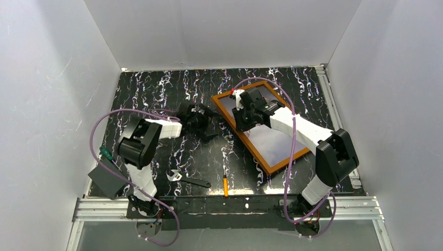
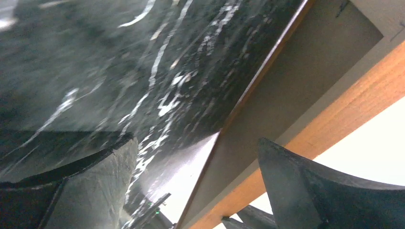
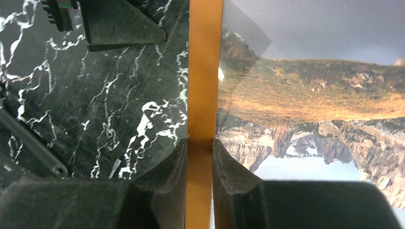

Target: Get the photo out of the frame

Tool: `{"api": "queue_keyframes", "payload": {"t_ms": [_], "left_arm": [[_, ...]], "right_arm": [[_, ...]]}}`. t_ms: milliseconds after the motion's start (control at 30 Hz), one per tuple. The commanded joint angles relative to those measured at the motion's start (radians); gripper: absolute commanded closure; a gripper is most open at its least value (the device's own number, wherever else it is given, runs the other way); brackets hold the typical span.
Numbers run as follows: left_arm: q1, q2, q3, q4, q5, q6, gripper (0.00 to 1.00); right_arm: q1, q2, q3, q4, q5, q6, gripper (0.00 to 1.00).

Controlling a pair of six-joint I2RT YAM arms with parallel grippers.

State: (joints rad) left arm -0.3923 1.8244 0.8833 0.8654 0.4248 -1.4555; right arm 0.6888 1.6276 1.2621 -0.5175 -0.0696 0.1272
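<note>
The orange-brown frame point(image 1: 245, 140) lies at the centre-right of the table with the mountain photo point(image 1: 277, 144) inside it, face up. My right gripper point(image 1: 241, 112) is shut on the frame's left border point(image 3: 200, 95), one finger on the table side and one over the photo point(image 3: 310, 95). My left gripper point(image 1: 205, 123) is open just left of the frame's far-left corner. In the left wrist view its fingers point(image 2: 325, 191) stand wide apart, with the frame's orange wood point(image 2: 334, 124) and a grey-brown face running diagonally between them, untouched.
A wrench point(image 1: 185, 179) and an orange-handled screwdriver point(image 1: 225, 185) lie near the table's front edge. A black box point(image 1: 107, 180) sits at the front left by the left arm's base. White walls close in the table on three sides.
</note>
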Motion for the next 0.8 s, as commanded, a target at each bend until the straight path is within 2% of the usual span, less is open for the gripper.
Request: {"api": "queue_keyframes", "payload": {"t_ms": [0, 67, 200, 400, 533, 667, 767], "left_arm": [[-0.048, 0.076, 0.068, 0.178, -0.001, -0.049, 0.04], [-0.062, 0.068, 0.041, 0.203, -0.015, -0.044, 0.06], [-0.063, 0.021, -0.047, 0.217, -0.058, -0.053, 0.02], [-0.062, -0.104, -0.116, 0.117, -0.041, 0.049, 0.02], [-0.057, -0.176, -0.057, -0.018, 0.012, 0.201, 0.02], [-0.057, -0.200, -0.049, 0.071, 0.021, 0.197, 0.02], [-0.060, -0.177, -0.002, 0.024, 0.017, 0.185, 0.02]], "right_arm": [[0.009, -0.031, 0.019, 0.025, -0.065, 0.049, 0.99], [0.009, -0.027, 0.019, 0.026, -0.060, 0.051, 0.99], [0.009, -0.023, 0.021, 0.032, -0.050, 0.058, 0.99], [0.009, -0.010, 0.019, 0.037, -0.027, 0.072, 0.99], [0.009, -0.009, 0.016, 0.043, -0.042, 0.072, 0.99], [0.009, -0.004, 0.018, 0.046, -0.055, 0.084, 0.99], [0.008, -0.003, 0.021, 0.048, -0.066, 0.086, 0.99]]}}
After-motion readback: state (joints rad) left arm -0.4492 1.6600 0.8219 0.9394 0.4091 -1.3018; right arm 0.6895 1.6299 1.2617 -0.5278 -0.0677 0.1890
